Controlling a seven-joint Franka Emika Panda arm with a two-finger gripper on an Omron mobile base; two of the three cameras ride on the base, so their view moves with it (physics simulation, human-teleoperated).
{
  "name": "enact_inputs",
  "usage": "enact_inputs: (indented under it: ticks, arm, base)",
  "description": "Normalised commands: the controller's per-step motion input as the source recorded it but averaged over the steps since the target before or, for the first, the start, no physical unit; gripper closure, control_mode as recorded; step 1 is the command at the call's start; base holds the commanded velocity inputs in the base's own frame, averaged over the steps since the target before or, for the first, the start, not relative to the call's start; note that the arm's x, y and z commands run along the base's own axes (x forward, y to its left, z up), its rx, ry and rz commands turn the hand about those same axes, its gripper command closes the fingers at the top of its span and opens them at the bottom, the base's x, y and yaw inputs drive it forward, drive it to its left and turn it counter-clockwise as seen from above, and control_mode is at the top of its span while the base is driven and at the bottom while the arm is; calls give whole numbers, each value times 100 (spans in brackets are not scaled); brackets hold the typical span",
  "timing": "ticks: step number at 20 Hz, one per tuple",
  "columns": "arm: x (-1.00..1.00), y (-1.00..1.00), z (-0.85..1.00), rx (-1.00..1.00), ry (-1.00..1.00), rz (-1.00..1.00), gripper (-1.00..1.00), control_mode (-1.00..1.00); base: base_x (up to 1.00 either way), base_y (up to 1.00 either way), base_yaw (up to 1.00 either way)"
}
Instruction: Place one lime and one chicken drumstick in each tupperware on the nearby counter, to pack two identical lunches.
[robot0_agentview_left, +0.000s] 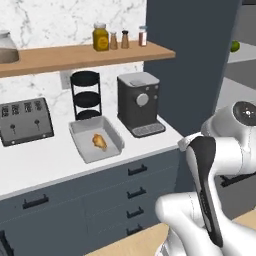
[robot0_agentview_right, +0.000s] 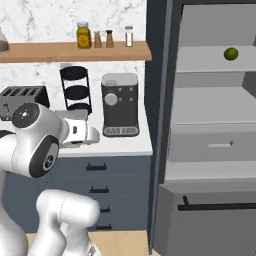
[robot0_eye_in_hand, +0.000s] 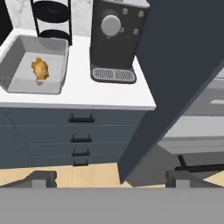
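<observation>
White marble wall and a wooden shelf (robot0_agentview_left: 85, 56) back the white desk (robot0_agentview_left: 45, 160) over dark drawers. One chicken drumstick (robot0_agentview_left: 99, 142) is seen lying inside the grey rectangular tupperware (robot0_agentview_left: 113, 131), beside the black coffee machine (robot0_agentview_left: 139, 102). A lime (robot0_agentview_right: 230, 54) is seen on a pale shelf right of the dark panel. The pincer (robot0_eye_in_hand: 113, 178) is held wide apart, empty, well off the desk.

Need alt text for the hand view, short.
A light-grey tupperware tray on a white counter holds one chicken drumstick. To its right stands a dark coffee machine, with a black tiered rack behind. A dark tall panel crosses the right side, and the open hand shows at the bottom, holding nothing.
</observation>
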Motion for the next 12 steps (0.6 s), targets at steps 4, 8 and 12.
enact_inputs:
  ticks: [4, 8, 12]
  arm:
    - [0, 0, 0, 0, 0, 0, -100, 100]
    - [0, 0, 0, 0, 0, 0, -100, 100]
    - [0, 0, 0, 0, 0, 0, -100, 100]
  base:
    - [0, -100, 0]
    - [0, -100, 0]
    - [-8, -99, 0]
